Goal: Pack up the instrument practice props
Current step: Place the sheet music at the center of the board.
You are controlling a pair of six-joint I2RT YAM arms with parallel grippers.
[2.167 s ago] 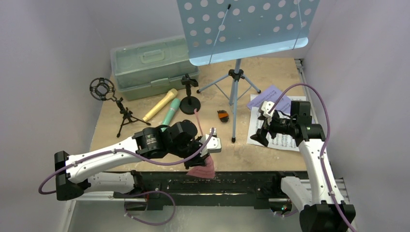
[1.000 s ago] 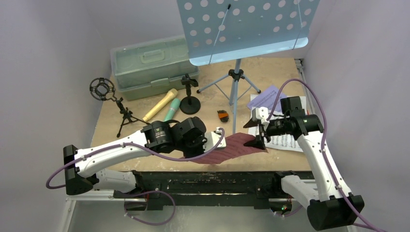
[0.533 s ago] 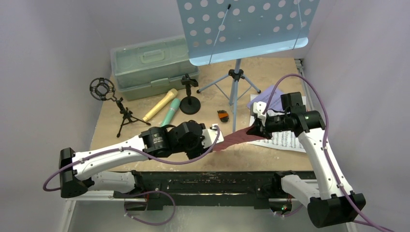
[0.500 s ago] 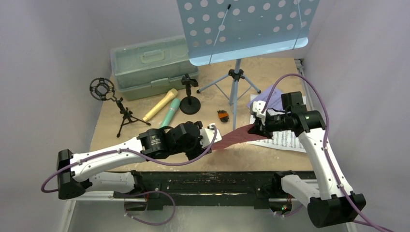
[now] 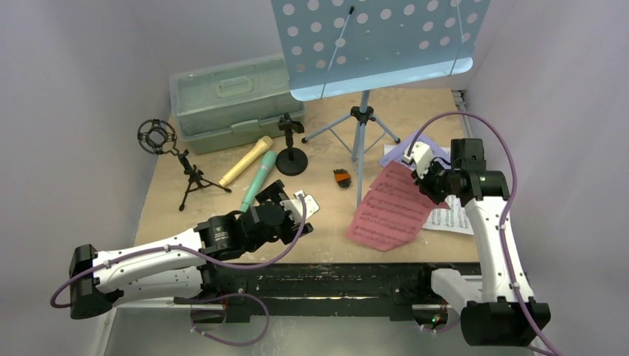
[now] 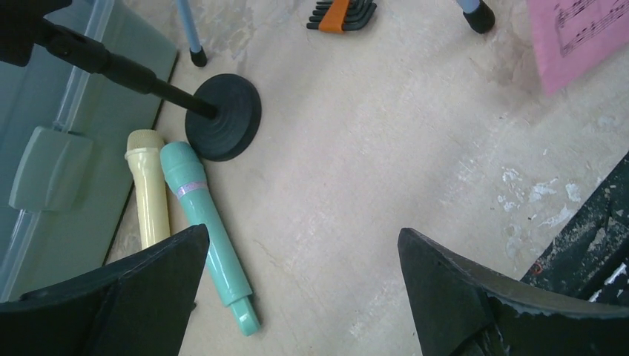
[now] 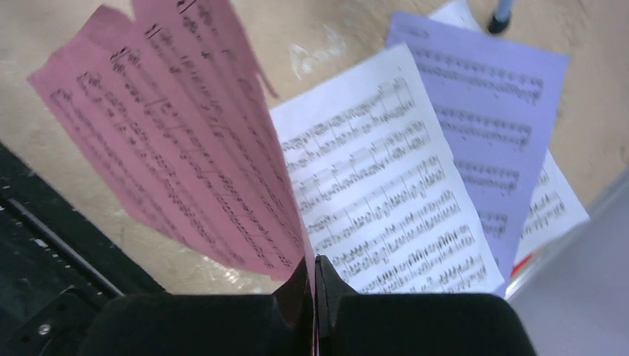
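Observation:
My right gripper (image 5: pixel 429 182) is shut on one edge of the red music sheet (image 5: pixel 389 208), which hangs slanting over the table; the jaws (image 7: pixel 314 271) pinch the red sheet (image 7: pixel 185 148). Under it lie a white sheet (image 7: pixel 386 200) and a purple sheet (image 7: pixel 482 126). My left gripper (image 5: pixel 291 202) stands wide open and empty (image 6: pixel 303 256), well above the table beside the teal microphone (image 6: pixel 204 222) and tan microphone (image 6: pixel 148 189). The round-base holder (image 6: pixel 225 116) stands to the right of them. The ring-top tripod holder (image 5: pixel 157 136) is at the left. The light-blue music rack (image 5: pixel 371 44) stands at the back.
A pale green case (image 5: pixel 230 100) sits shut at the back left. A small orange and black tool set (image 5: pixel 341 178) lies by the rack's front leg (image 5: pixel 359 185). A black rail (image 5: pixel 334 274) runs along the near edge.
The left gripper opened, let go of the red sheet and drew back to the left. The right gripper shut on the sheet and carried it to the right, over the white sheet.

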